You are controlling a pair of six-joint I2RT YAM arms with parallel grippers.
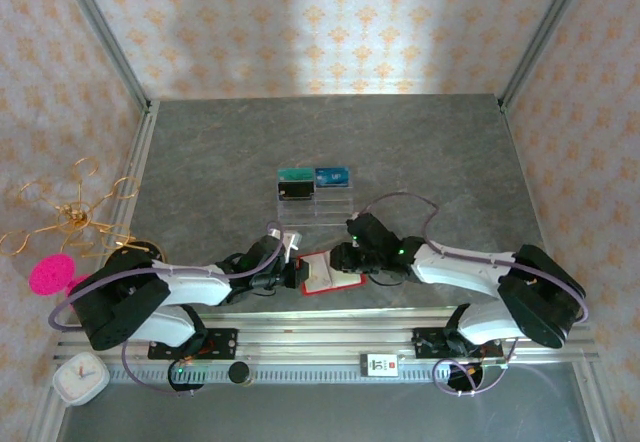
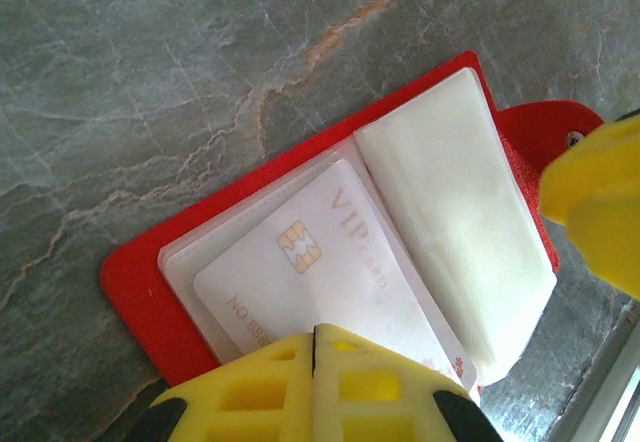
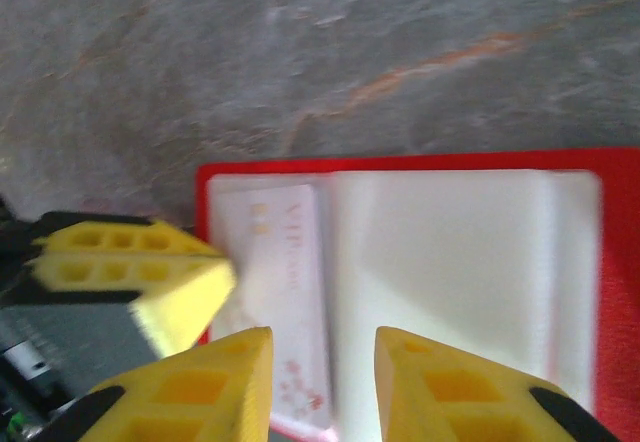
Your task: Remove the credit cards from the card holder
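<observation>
Left gripper point(image 2: 315, 347), clenched with nothing seen between its jaws, bears on the left edge of the open red card holder point(image 2: 135, 282), which lies flat on the table point(image 2: 150, 82). Right gripper point(image 3: 322, 362), jaws parted and empty, hovers above it. A pale VIP card point(image 2: 300, 272) sits askew in one pocket. Risk: the left gripper may pin the card itself, so a pull would drag the whole holder.

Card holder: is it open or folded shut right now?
Open. The card holder lies spread on the table, both whitish pockets facing up, a pale VIP card showing on one side.
</observation>
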